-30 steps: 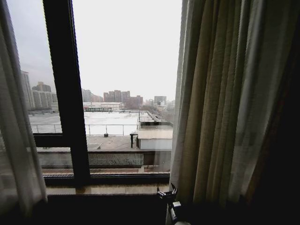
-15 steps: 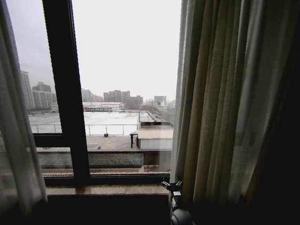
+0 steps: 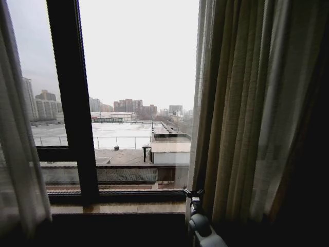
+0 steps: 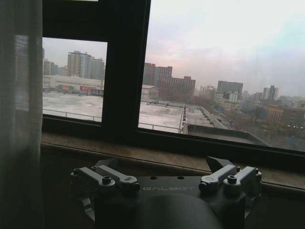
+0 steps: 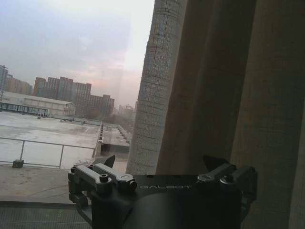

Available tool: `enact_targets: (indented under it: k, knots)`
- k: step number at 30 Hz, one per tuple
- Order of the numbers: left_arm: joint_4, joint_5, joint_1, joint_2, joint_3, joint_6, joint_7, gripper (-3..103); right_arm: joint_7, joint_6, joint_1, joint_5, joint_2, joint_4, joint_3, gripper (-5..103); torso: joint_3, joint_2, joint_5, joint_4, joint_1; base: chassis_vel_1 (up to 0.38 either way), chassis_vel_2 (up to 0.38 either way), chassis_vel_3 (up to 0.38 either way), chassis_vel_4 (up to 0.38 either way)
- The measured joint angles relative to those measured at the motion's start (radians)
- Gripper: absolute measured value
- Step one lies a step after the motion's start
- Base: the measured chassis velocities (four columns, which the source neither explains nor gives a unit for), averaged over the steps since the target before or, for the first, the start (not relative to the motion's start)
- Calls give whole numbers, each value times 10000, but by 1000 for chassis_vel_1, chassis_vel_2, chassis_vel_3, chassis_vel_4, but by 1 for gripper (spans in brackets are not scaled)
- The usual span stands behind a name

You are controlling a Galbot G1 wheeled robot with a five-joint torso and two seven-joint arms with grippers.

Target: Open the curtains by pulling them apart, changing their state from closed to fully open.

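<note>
The right hand, fingers spread and holding nothing, has shifted toward 3 o'clock against the bunched sheer beige-grey right curtain; the sheer white left curtain hangs at 9 o'clock, so the window looks nearly open.

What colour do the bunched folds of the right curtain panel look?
Beige-grey in the bunched right curtain panel, sheer white along its woven edge; the head view shows it best.

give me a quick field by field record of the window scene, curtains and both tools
left curtain: sheer panel bunched at the window's left edge
right curtain: bunched in folds at the right side
window frame: dark vertical bar, glass between the panels uncovered
sill: wooden ledge below the glass
right tool: low at the right curtain's inner edge, fingers open, gripping nothing
left tool: open, facing the sill near the left curtain
</note>
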Motion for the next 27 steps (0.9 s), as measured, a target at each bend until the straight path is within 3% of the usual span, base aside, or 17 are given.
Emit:
enact_targets:
  k: [14,17,21,23,24,27]
  knots:
    - [17,-10,-5,-22,23,-19,-9,100,-195,281,722,-29,0,-944,-139,101,0,0,0,0,0,0,0,0,0]
    - [17,-18,2,-5,5,-23,-9,100,-283,409,788,-29,0,-1024,-77,97,-1,0,-1,0,-1,0,0,0,0]
    - [14,-34,7,20,-18,-25,-10,100,-418,480,785,-29,0,-1030,-47,88,-1,0,0,0,0,0,0,0,0]
    - [14,-40,6,26,-20,-30,-10,100,-622,528,718,-29,-1,-991,-69,71,-1,0,0,-1,0,0,0,0,0]
    - [14,-40,6,26,-20,-30,-10,100,-622,528,718,-29,-1,-991,-69,71,-1,0,0,-1,0,0,0,0,0]
    - [13,-43,11,28,-23,-34,-10,100,-1237,396,553,-186,0,-794,-43,55,-1,0,1,1,0,0,0,0,0]
